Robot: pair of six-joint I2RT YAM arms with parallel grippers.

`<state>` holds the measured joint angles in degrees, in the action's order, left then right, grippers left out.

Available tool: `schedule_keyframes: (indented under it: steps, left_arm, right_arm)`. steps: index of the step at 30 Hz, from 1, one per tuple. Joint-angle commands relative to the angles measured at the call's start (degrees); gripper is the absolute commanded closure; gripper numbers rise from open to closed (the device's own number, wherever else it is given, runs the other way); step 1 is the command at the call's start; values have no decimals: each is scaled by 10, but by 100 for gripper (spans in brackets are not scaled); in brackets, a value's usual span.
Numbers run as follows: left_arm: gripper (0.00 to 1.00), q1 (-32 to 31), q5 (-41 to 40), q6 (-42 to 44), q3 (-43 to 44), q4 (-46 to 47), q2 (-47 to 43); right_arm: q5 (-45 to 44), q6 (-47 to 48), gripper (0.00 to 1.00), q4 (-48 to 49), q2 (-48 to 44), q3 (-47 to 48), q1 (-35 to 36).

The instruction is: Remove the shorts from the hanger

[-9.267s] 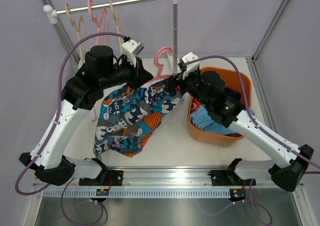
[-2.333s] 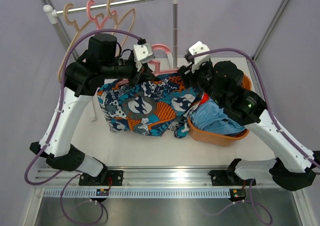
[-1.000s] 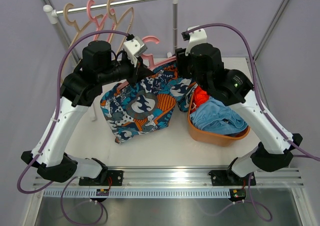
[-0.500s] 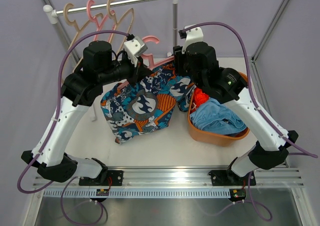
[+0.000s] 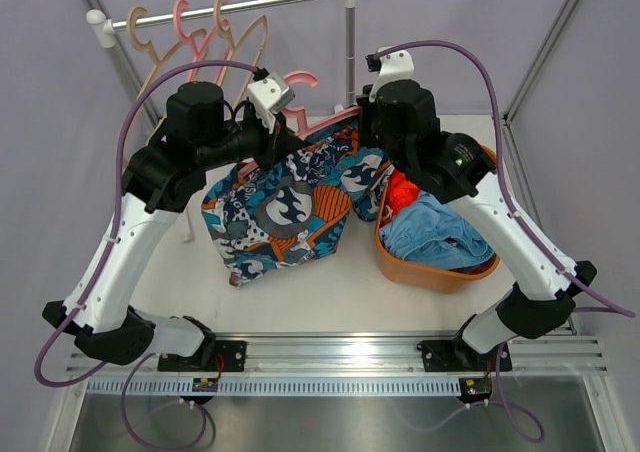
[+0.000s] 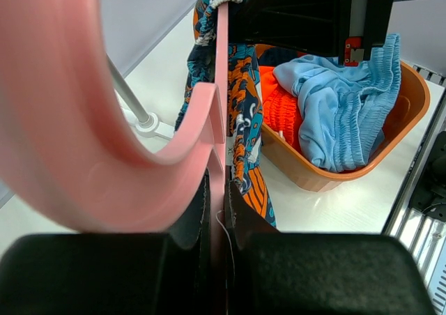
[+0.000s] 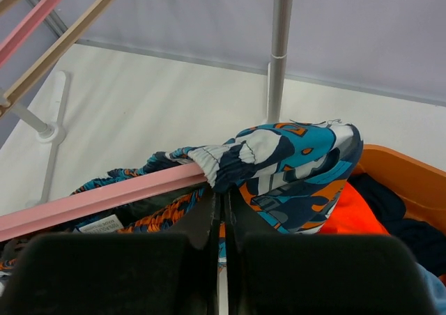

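White table (image 5: 330,292), hanger rail (image 5: 250,4) behind | left gripper (image 6: 217,189) clamped on pink hanger (image 6: 83,120), steadying it | right gripper (image 7: 221,207) pinched narrow on printed shorts (image 5: 285,207) draped over its bar, likely to drag them off beside the orange basket (image 5: 430,275).

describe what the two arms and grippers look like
Both the left arm and right arm have white tapered links with bulky black joints. A purple cable loops over each to a white camera box. The fingers are black. The right arm carries a green light.
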<state>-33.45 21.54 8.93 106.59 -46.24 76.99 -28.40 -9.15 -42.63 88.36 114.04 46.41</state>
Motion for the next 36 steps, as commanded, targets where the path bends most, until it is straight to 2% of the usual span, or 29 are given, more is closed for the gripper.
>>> schedule_keyframes:
  steps: [1, 6, 13, 23, 32, 36]
  left_arm:
    - [100, -7, 12, -8, -1, 30, -18]
    - [100, -6, 10, -8, -18, 24, -27]
    - [100, -7, 5, -5, -37, 23, -48]
    - [100, -8, -6, -3, -49, 26, -87]
    - [100, -8, -10, -1, -59, 34, -112]
    - [100, -8, -20, -10, -64, 49, -117]
  right_arm:
    - [-12, -9, 100, 41, -4, 6, -20]
    - [-30, -3, 100, 19, 4, 34, -62]
    - [-24, -7, 100, 11, 9, 26, -133]
    - [21, -23, 100, 11, 31, 15, -209]
    - [49, -27, 100, 10, 39, 14, -249]
    - [64, -35, 100, 27, 24, -24, -250]
